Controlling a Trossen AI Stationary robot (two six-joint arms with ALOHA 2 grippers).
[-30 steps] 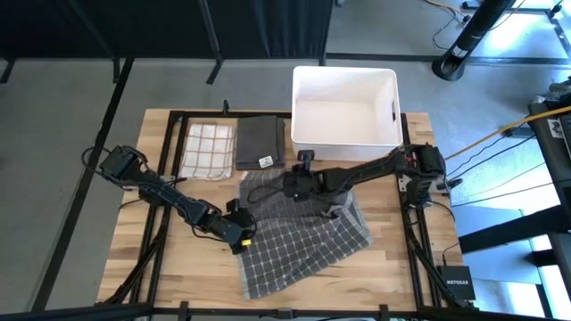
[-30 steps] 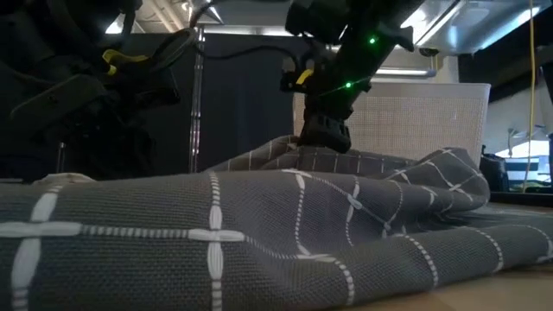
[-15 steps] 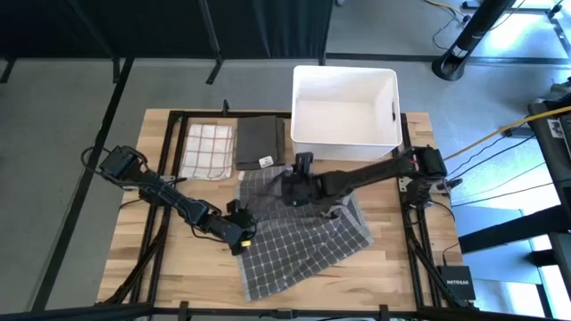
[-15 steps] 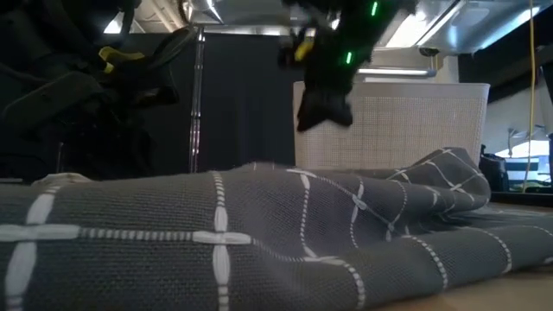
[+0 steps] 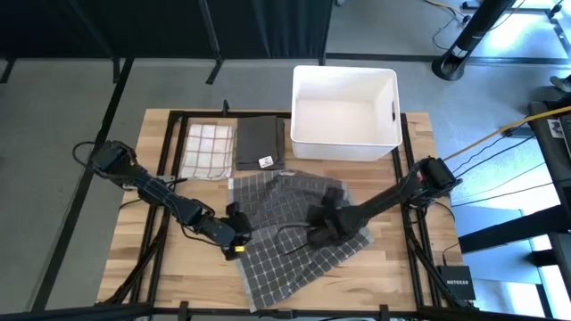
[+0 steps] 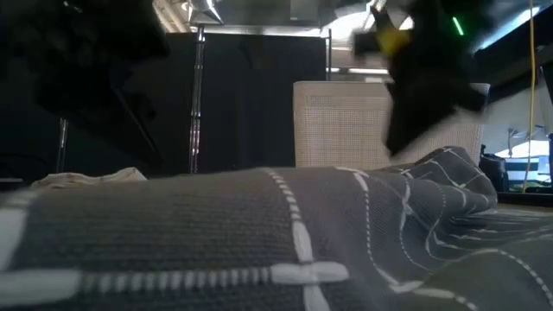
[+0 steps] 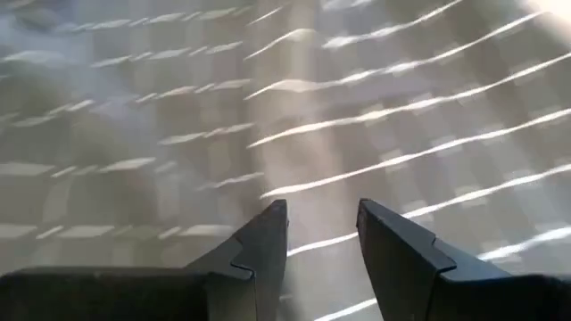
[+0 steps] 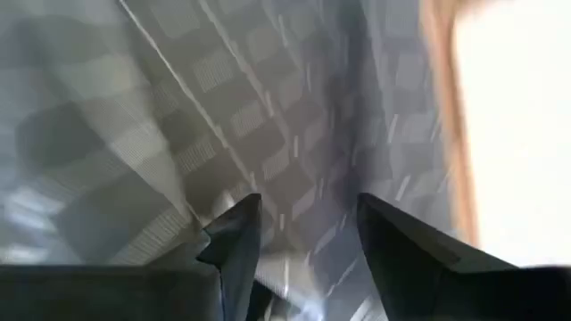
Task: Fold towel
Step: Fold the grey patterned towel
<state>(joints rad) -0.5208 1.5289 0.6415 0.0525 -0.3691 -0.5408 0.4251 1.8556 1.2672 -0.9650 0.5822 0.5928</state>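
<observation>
Low in the high view's centre, the grey checked towel [image 5: 290, 227] lies spread and rumpled on the wooden table [image 5: 401, 267]; the left gripper [image 5: 235, 242] sits at its left edge and the right gripper [image 5: 318, 234] above its middle, both with fingers apart and nothing between them. Farther up are a red-checked cloth [image 5: 206, 150], a folded dark cloth [image 5: 260, 141] and a white bin [image 5: 344, 111].
</observation>
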